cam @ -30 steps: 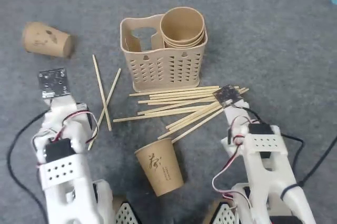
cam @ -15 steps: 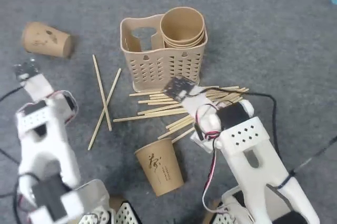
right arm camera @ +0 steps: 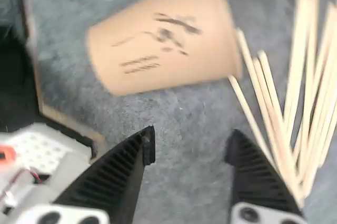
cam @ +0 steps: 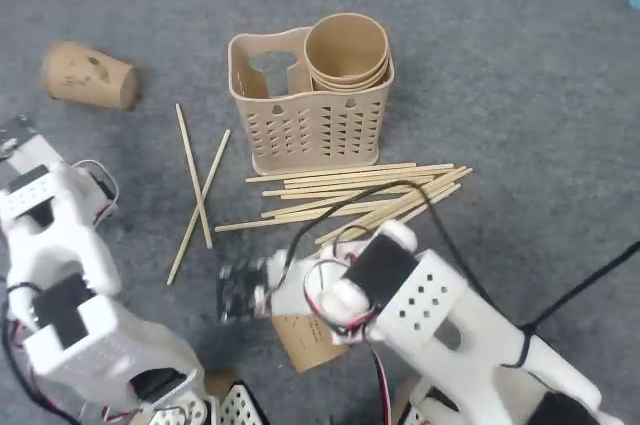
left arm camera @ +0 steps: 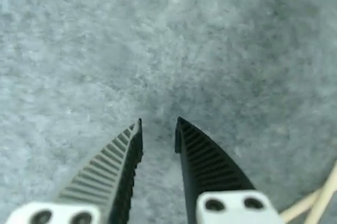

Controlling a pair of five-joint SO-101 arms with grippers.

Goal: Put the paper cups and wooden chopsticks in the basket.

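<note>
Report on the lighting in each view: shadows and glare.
High view: soft, even light, only a faint shadow at the foot of the basket, and no glare on the right arm. Left wrist view: the carpet darkens just ahead of the left gripper. Right wrist view: the lying paper cup is evenly lit, with a soft shadow along its side.

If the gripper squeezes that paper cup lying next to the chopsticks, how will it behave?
The paper cup looks thin-walled, so it's probably light and may crush under a hard squeeze. On its side and tapered, it would likely roll in a curve if nudged.
</note>
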